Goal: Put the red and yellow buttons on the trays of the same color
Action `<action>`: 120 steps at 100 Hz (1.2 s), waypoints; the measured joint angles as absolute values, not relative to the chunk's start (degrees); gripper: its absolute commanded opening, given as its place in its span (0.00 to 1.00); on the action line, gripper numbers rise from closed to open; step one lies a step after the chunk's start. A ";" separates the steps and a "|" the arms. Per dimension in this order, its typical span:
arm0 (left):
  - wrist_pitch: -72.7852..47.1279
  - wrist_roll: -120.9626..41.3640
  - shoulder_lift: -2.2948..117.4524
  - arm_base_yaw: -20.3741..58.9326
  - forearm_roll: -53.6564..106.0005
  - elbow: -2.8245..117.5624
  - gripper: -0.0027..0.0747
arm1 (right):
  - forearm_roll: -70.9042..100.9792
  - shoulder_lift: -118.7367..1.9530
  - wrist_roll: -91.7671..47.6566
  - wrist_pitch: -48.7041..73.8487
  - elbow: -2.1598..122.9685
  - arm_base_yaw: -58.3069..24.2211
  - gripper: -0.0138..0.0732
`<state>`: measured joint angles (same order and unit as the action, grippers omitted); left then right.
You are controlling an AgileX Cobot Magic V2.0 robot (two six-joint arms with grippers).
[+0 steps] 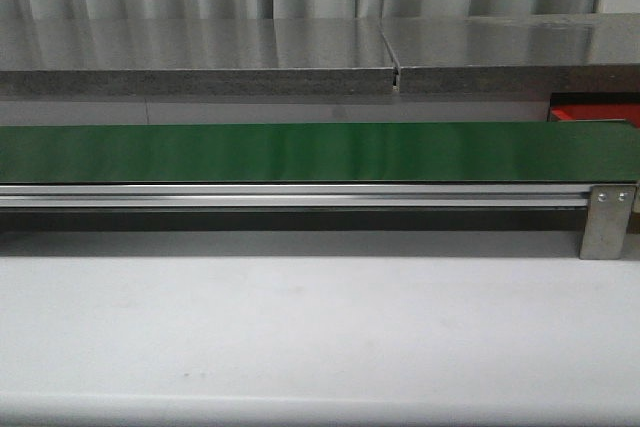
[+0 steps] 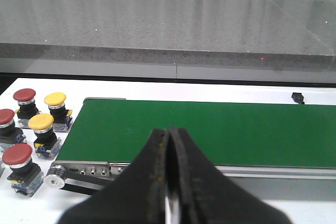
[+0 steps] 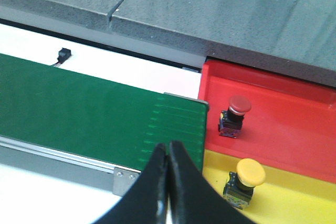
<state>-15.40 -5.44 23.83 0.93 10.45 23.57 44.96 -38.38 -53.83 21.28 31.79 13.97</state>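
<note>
Both hands, left hand (image 2: 169, 182) and right hand (image 3: 168, 182), are resting pressed together, empty. Five red and yellow plastic push-buttons (image 2: 42, 124) are waiting at the long green belt's (image 2: 210, 129) nine-o'clock end; flat red tray (image 3: 294, 114) and yellow tray (image 3: 294, 203) are each holding one. Risk: colour mix-up.

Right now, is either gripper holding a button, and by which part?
No. The left gripper and right gripper are both shut on nothing, above the green belt.

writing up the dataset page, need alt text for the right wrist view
A red tray holds one red button and, right beside it, a yellow tray holds one yellow button, both upright. The end of a green conveyor belt meets the trays, and the right gripper appears shut and empty in the foreground.
</note>
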 measured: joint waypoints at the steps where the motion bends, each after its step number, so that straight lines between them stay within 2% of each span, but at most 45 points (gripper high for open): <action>1: -15.40 -5.44 23.83 0.93 10.45 23.57 0.01 | 44.96 -38.38 -53.83 21.26 31.79 13.97 0.08; 31: -15.40 -5.44 23.83 0.93 10.45 23.57 0.01 | 44.96 -38.38 -53.94 21.40 31.79 13.97 0.08; 40: -15.40 -5.44 23.83 0.93 10.45 23.57 0.07 | 44.96 -38.38 -53.94 21.40 31.79 13.97 0.08; 44: -15.40 -5.44 23.83 0.93 10.45 23.57 0.15 | 44.96 -38.38 -53.94 21.40 31.79 13.97 0.08; 52: -15.67 -5.44 23.83 0.93 10.45 23.57 0.40 | 44.96 -38.38 -53.94 21.40 31.79 13.97 0.08; 53: -15.79 -5.44 23.83 0.93 10.45 23.57 0.48 | 44.96 -38.38 -53.94 21.40 31.79 13.97 0.08; 54: -15.79 -5.44 23.83 0.93 10.45 23.57 0.48 | 44.96 -38.38 -53.94 21.40 31.79 13.97 0.08; 58: -16.05 -5.44 23.83 0.93 10.45 23.57 0.66 | 44.96 -38.38 -53.94 21.40 31.79 13.97 0.08; 59: -16.15 -5.44 23.83 0.93 10.45 23.57 0.66 | 44.96 -38.38 -53.94 21.40 31.79 13.97 0.08; 64: -16.18 -5.44 23.83 0.93 10.45 23.57 0.84 | 44.96 -38.38 -53.94 21.40 31.79 13.97 0.08; 70: -16.18 -5.44 23.83 0.93 10.45 23.57 0.95 | 44.96 -38.38 -53.94 21.40 31.79 13.97 0.08; 77: -16.27 -5.44 23.83 0.93 10.45 23.57 0.95 | 44.96 -38.38 -53.94 21.40 31.79 13.97 0.08; 90: -16.39 -5.34 23.83 0.93 10.45 23.57 0.88 | 44.96 -38.38 -53.94 21.43 31.79 13.97 0.08; 105: -20.03 -1.76 25.02 0.25 10.49 25.40 0.88 | 44.96 -38.38 -53.94 21.43 31.79 13.97 0.08; 120: -22.87 1.14 31.13 -4.06 10.49 31.46 0.88 | 44.96 -38.38 -53.94 21.52 31.79 13.97 0.08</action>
